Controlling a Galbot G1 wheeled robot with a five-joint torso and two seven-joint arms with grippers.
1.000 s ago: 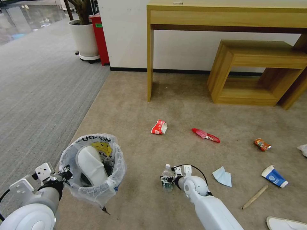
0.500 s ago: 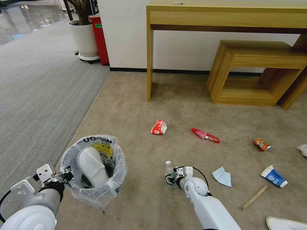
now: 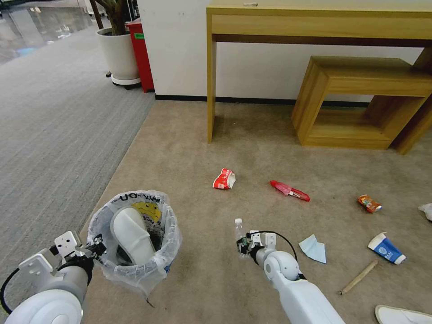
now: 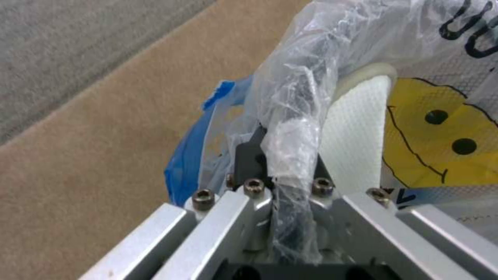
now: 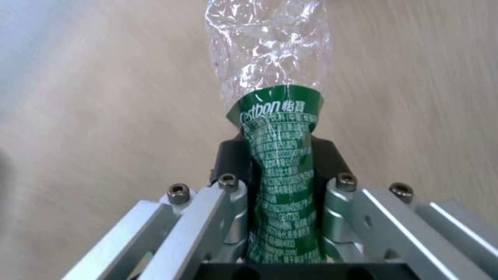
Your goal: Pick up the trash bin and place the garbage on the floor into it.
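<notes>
The trash bin [image 3: 155, 265], lined with a clear bag showing a yellow smiley [image 4: 441, 132], hangs at lower left with a white slipper [image 3: 130, 236] inside. My left gripper [image 3: 96, 249] is shut on its bagged rim [image 4: 298, 97]. My right gripper [image 3: 245, 245] is shut on a crushed clear bottle [image 5: 270, 46] with a green label, held above the beige floor [image 3: 202, 135]. Garbage lies beyond and to the right: a red-white cup [image 3: 224, 178], red wrapper [image 3: 289, 190], orange can [image 3: 369, 203], blue mask [image 3: 313, 248], blue-white cup [image 3: 386, 248] and wooden stick [image 3: 358, 277].
A second white slipper [image 3: 402, 315] lies at the bottom right edge and a white tissue [image 3: 426, 210] at the right edge. A wooden desk [image 3: 315, 22] and low bench [image 3: 360, 85] stand against the far wall. Grey striped carpet [image 3: 54, 126] runs along the left, with a potted plant [image 3: 119, 54].
My right gripper has risen a little with the bottle, whose cap now stands higher in view. The bin in my left gripper has drifted slightly to the right.
</notes>
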